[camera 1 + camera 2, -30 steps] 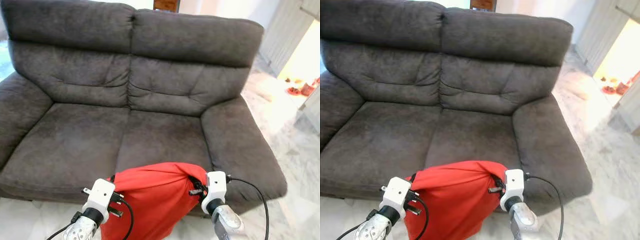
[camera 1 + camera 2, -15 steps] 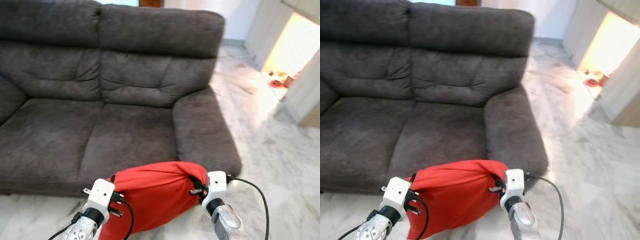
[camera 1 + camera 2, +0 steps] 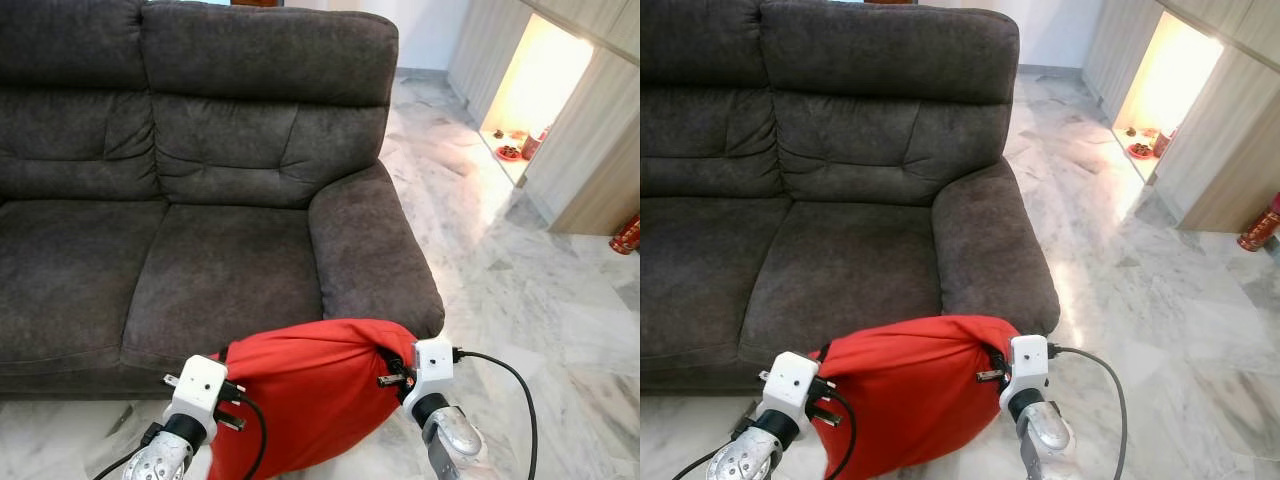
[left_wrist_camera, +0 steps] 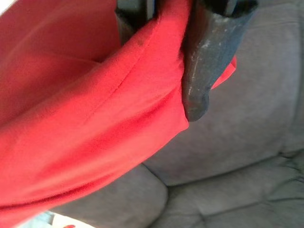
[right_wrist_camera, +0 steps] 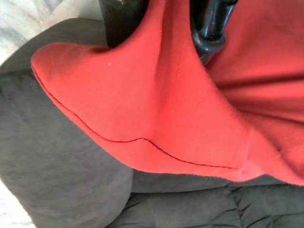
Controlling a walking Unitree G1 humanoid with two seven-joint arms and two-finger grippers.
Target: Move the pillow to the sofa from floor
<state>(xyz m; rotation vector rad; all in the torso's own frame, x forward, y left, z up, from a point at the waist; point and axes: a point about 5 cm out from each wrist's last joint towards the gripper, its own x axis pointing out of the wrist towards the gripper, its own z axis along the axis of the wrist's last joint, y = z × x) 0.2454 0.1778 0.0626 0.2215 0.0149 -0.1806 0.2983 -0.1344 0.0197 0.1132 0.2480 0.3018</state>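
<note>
The pillow (image 3: 305,400) is hanging between the left hand (image 3: 228,385) and the right hand (image 3: 392,372), each pinching one of its ends, in front of the sofa (image 3: 190,190) and off its seat. The sofa's right armrest (image 3: 365,250) is sitting just behind the pillow. The floor (image 3: 520,270) is stretching away to the right.

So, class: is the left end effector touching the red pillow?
Touching. The left wrist view shows a black finger pressed against the pillow, pinching its fabric.
</note>
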